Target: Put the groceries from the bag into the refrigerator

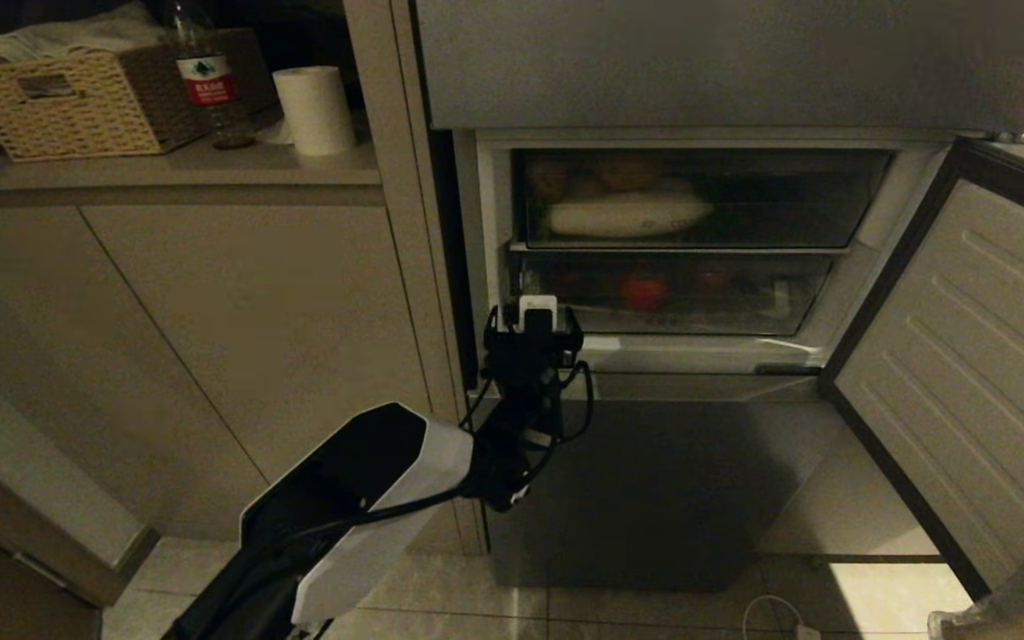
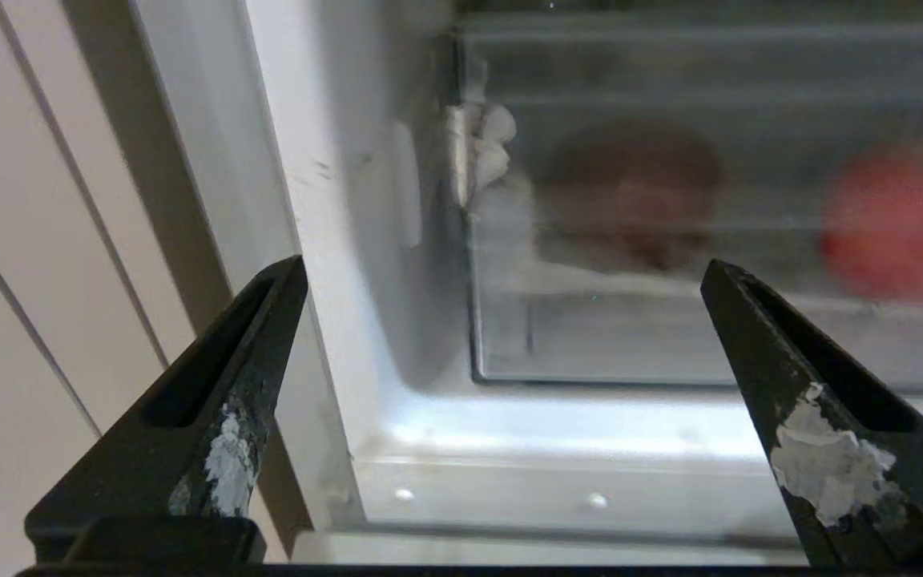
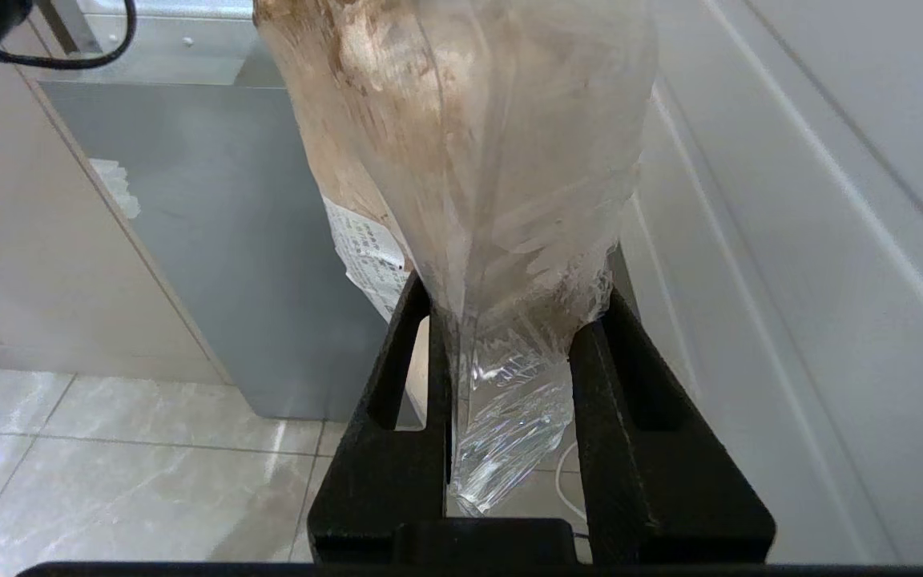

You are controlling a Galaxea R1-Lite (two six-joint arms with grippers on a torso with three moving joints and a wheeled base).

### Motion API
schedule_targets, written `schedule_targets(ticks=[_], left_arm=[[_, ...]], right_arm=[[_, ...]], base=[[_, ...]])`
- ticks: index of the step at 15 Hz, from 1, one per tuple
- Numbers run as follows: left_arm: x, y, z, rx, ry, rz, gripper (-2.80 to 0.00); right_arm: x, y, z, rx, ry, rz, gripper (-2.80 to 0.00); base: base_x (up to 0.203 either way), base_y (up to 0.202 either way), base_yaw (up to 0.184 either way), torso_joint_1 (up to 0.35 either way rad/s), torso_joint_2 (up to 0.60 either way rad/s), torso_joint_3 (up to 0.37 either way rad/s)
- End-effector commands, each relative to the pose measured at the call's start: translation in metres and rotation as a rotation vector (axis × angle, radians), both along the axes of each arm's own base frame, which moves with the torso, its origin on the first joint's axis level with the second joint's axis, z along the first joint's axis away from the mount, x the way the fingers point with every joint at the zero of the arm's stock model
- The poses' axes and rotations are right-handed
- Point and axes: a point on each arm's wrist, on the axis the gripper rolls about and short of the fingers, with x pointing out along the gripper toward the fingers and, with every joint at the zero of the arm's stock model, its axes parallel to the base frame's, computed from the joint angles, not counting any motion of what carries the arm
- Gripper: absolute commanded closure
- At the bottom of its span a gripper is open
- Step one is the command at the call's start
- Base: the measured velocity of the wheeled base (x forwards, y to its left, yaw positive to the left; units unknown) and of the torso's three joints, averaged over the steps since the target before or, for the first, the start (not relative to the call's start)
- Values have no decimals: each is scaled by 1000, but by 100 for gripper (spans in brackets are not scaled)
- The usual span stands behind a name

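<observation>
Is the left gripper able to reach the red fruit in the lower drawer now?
Probably not yet. The left gripper is open before the lower drawer, but the drawer's clear front stands shut between it and the red fruit.

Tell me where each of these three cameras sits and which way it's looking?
Head: high up, looking down at the open refrigerator; left arm shows.
Left wrist: behind the open left gripper, facing the lower drawer.
Right wrist: behind the right gripper, shut on a clear pack.
Shared: head and left wrist both see the red fruit.
</observation>
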Motion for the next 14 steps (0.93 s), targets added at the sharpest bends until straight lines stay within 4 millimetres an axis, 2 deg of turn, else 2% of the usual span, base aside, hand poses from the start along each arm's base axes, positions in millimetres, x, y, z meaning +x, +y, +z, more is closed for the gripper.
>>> schedule_targets(ticks=[1,14], left_arm=[[0,0,0,-12,-11,-25,-280],[1,1,3,5,-9,-54,-280]], right_arm=[[0,0,0,0,0,0,0],[0,0,0,0,0,0,0]], base=[[0,0,0,0,0,0],[0,0,0,0,0,0]])
